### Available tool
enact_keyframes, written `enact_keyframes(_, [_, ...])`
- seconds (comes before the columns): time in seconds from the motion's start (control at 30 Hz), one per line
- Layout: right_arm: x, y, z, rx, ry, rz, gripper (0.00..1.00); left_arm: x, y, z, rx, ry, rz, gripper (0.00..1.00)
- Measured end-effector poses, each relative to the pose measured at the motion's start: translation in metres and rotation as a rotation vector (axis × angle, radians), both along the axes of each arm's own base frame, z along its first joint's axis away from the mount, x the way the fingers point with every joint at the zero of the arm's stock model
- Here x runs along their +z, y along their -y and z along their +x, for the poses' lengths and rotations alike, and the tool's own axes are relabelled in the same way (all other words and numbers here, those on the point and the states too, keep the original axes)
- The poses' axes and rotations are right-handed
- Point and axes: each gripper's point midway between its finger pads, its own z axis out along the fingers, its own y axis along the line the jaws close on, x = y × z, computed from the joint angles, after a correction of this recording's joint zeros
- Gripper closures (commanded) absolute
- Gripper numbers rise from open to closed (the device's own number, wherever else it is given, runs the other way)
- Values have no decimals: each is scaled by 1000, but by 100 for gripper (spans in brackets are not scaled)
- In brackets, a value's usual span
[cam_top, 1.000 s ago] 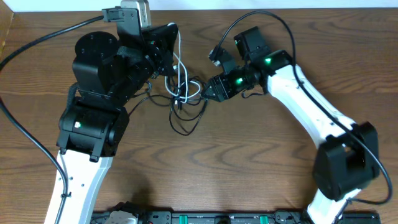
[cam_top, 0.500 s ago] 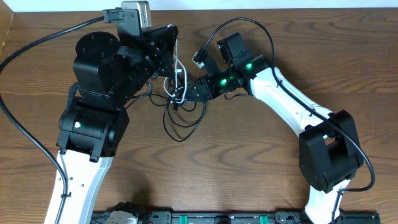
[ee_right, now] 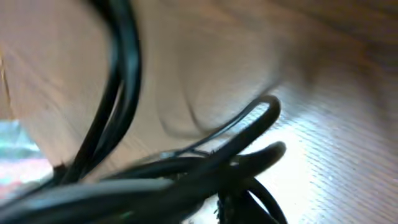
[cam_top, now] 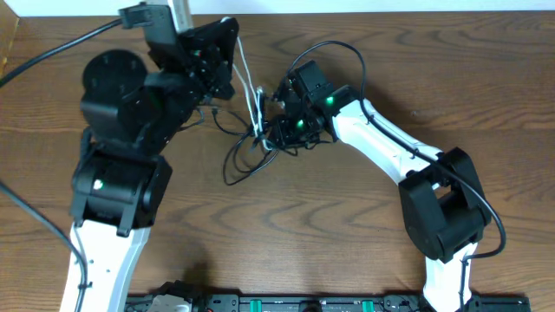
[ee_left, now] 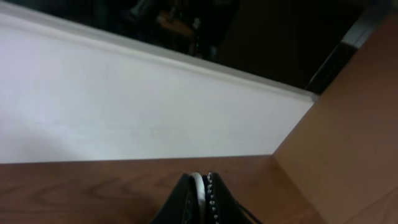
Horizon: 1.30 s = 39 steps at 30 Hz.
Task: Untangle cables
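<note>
**Two robot arms at a tangle of cables on a brown wooden table (cam_top: 347,234).** The left gripper (cam_top: 227,33) is raised near the table's far edge. Its black fingers (ee_left: 214,199) are pressed together on the short white cord (ee_left: 197,183), which is pinched between the tips in the left wrist view.

From above, the short white cord (cam_top: 258,108) is seen hanging in a loop of two strands from that grip, down and to the right towards the middle of the table. There it is crossed with the thin black cord (cam_top: 230,169) in a small knot. The rest of the thin black cord is spread in loose loops on the wood just in front of the knot.

The right gripper (cam_top: 276,130) is pushed into the knot from the right, at the crossing of the two cords. In the right wrist view only blurred strands of the thin black cord (ee_right: 242,158) are shown, close against the wood grain. The right fingers are not made out, so it cannot be told whether they are parted or closed on anything.

Behind the left fingertips a white wall (ee_left: 124,106) is framed, above the table's far edge.
</note>
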Motion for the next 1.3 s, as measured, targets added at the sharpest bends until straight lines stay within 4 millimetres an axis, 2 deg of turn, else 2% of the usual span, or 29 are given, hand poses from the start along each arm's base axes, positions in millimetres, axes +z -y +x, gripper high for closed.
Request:
enact_keyframes(0.13, [-5, 11, 9, -63, -18, -24, 94, 19, -15, -10, 35, 58, -14, 93])
enact_keyframes(0.37, [-27, 39, 19, -144, -75, -95, 98, 61, -69, -37, 198, 198, -38, 93])
enact_keyframes(0.47, [-30, 53, 24, -174, -88, -117, 99, 72, -86, -43, 257, 228, -52, 93])
enact_keyframes(0.57, [-33, 66, 26, -199, -102, -146, 99, 70, -96, -42, 293, 217, -54, 92])
enact_keyframes(0.87, [-40, 102, 28, -192, -109, -215, 99, 30, -109, -16, 336, 62, -32, 93])
enact_keyframes(0.97, [-43, 120, 29, -204, -118, -250, 99, 33, -109, -9, 337, 82, -35, 92])
enact_keyframes(1.03, [-45, 133, 31, -222, -127, -272, 98, 43, -109, -9, 336, 123, -40, 93])
enact_keyframes(1.1, [-46, 145, 34, -240, -133, -285, 95, 54, -109, -12, 335, 168, -46, 92])
enact_keyframes(1.17, [-46, 156, 37, -259, -136, -292, 75, 61, -109, -16, 334, 192, -53, 93])
enact_keyframes(1.3, [-45, 170, 43, -234, -115, -275, 58, 59, -108, -21, 328, 173, -68, 93])
